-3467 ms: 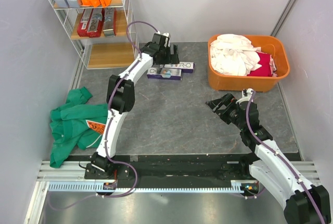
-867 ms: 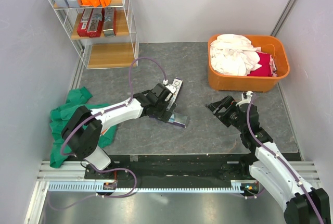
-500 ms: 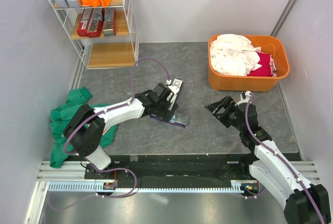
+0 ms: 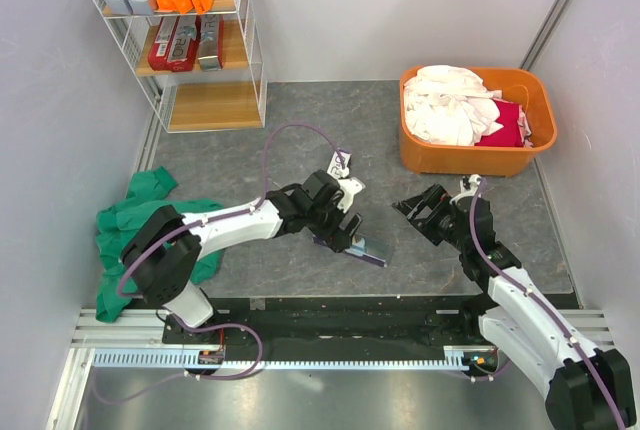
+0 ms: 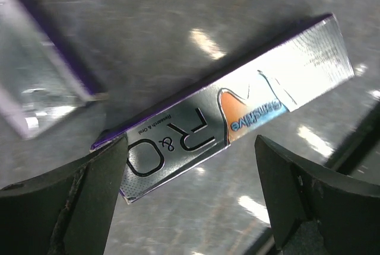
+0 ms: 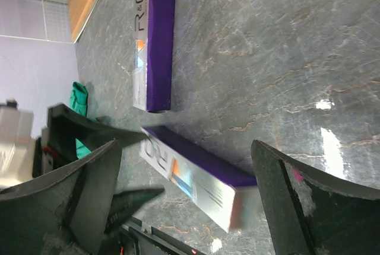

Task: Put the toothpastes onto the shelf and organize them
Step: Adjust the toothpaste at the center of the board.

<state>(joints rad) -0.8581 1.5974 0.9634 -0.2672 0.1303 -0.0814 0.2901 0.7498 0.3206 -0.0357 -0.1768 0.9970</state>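
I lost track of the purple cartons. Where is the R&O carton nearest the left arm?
Top view, centre: the R&O carton lies flat on the table beneath the open jaws of the left gripper, left of the right gripper.

Grey marbled table (image 4: 380,120), purple carton (image 4: 366,252), second carton (image 4: 342,161) seemingly flat nearby, green cloth (image 4: 135,225), orange tub (image 4: 450,162)

Bare floor (image 4: 320,115) runs from the carton (image 4: 365,250) to the shelf (image 4: 235,50), whose bottom board (image 4: 205,105) seems free. Cloth (image 4: 140,220) and tub (image 4: 470,163) crowd the sides.
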